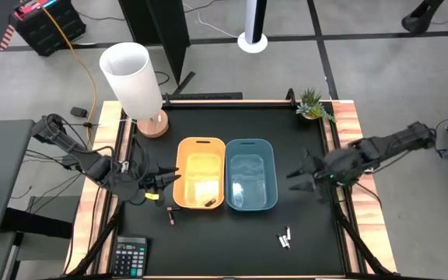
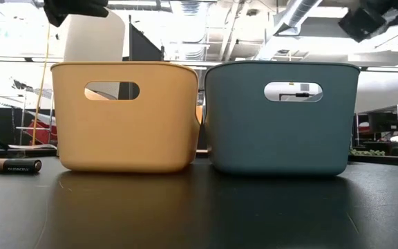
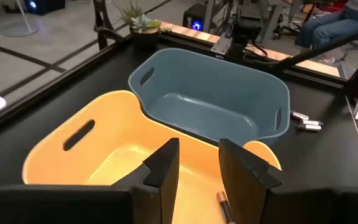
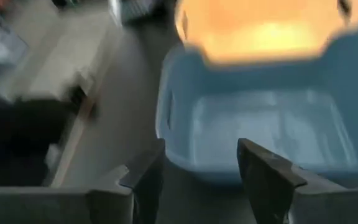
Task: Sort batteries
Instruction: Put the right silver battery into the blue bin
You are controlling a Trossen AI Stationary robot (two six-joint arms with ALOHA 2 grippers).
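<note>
An orange bin [image 1: 201, 184] and a blue bin [image 1: 250, 185] stand side by side on the black table. One dark battery [image 1: 208, 202] lies on the orange bin's floor, also seen in the left wrist view [image 3: 222, 205]. Another dark battery [image 1: 172, 217] lies on the table in front of the orange bin, and the low view shows it [image 2: 16, 166] too. A few silvery batteries [image 1: 285, 238] lie on the table near its front edge. My left gripper [image 1: 165, 180] is open and empty at the orange bin's left side [image 3: 197, 174]. My right gripper [image 1: 295, 180] hovers open and empty to the right of the blue bin [image 4: 201, 177].
A grey calculator [image 1: 127, 257] sits at the table's near left corner. A white lamp [image 1: 134, 78] on a wooden base stands at the far left, and a small plant [image 1: 313, 105] at the far right corner. Bare black table [image 1: 232, 249] lies in front of the bins.
</note>
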